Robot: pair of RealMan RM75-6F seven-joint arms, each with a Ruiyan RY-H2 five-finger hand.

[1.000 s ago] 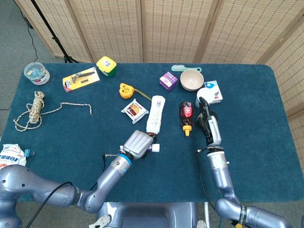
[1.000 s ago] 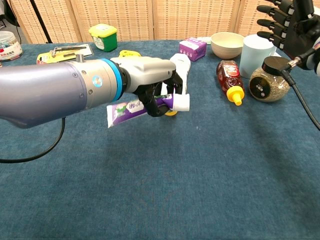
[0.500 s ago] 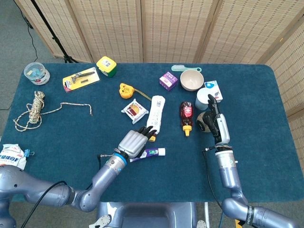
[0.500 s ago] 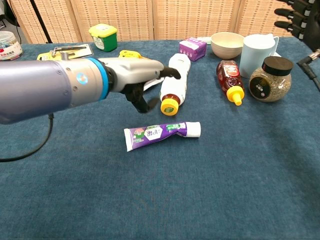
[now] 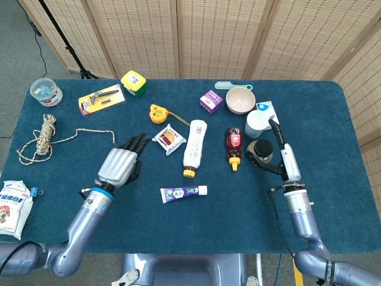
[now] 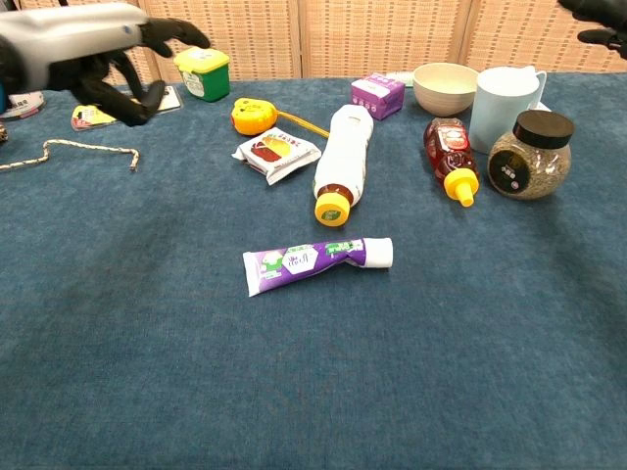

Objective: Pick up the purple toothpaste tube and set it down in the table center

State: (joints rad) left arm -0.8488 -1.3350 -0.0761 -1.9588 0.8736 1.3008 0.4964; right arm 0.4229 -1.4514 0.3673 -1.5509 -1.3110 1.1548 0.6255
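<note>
1. Toothpaste tube (image 5: 184, 192), purple with a white cap, is lying flat in the head view near the middle of the blue tabletop (image 5: 333, 119), a little toward the near edge, cap pointing to the right edge. Nothing is touching it. The left hand (image 5: 119, 164) is hovering well apart from it toward the left edge, palm down, its fingers (image 5: 136, 143) spreading apart and holding nothing. The right hand (image 5: 284, 159) is standing on edge near the right edge, just beside a dark-lidded jar (image 5: 260, 151); whether its fingers are apart or together I cannot tell. A white bottle (image 5: 194, 147) with a yellow cap is lying beyond the tube, and a red sauce bottle (image 5: 233, 144) is lying between the white bottle and the jar.

2. In the chest view the toothpaste tube (image 6: 315, 260) is resting alone on the cloth, slightly tilted, just nearer than the white bottle (image 6: 343, 163). The left hand (image 6: 110, 52) is showing at the far left corner, dark fingers (image 6: 178, 31) stretching out above the tabletop (image 6: 490, 372) and gripping nothing. Only dark fingertips of the right hand (image 6: 596, 14) are showing at the top right corner.
</note>
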